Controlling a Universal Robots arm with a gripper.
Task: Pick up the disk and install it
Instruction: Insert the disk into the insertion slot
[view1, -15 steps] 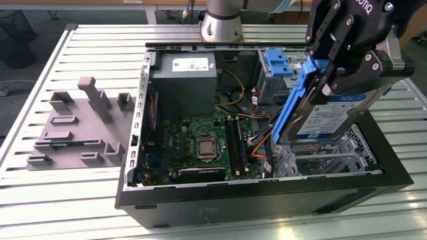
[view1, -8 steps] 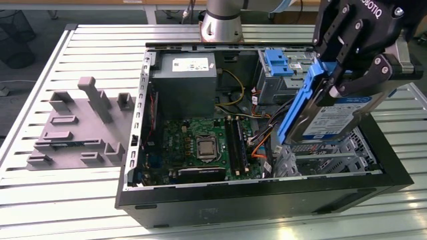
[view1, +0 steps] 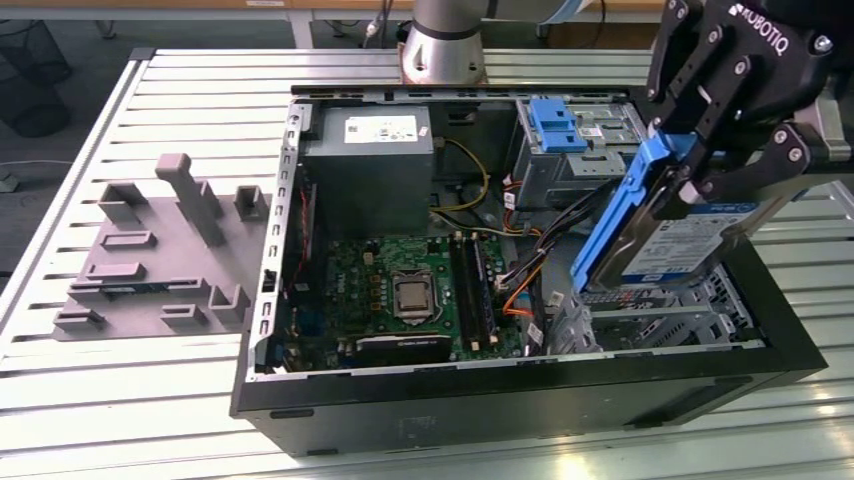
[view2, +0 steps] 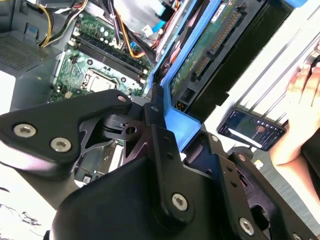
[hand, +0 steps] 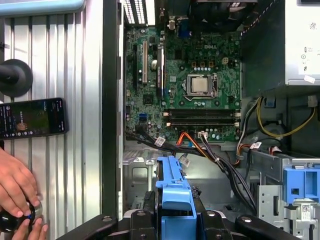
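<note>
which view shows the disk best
The exterior view: the disk shows whole there, tilted, label visible, held by the gripper over the open computer case. Both wrist views show mainly its blue carrier edge.

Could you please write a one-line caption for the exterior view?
Gripper holds the disk tilted above the open computer case.

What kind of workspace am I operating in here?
Likely a robotics lab bench for PC assembly: an open computer case on a slatted metal table, a grey parts fixture beside it, the hand holding the disk.
</note>
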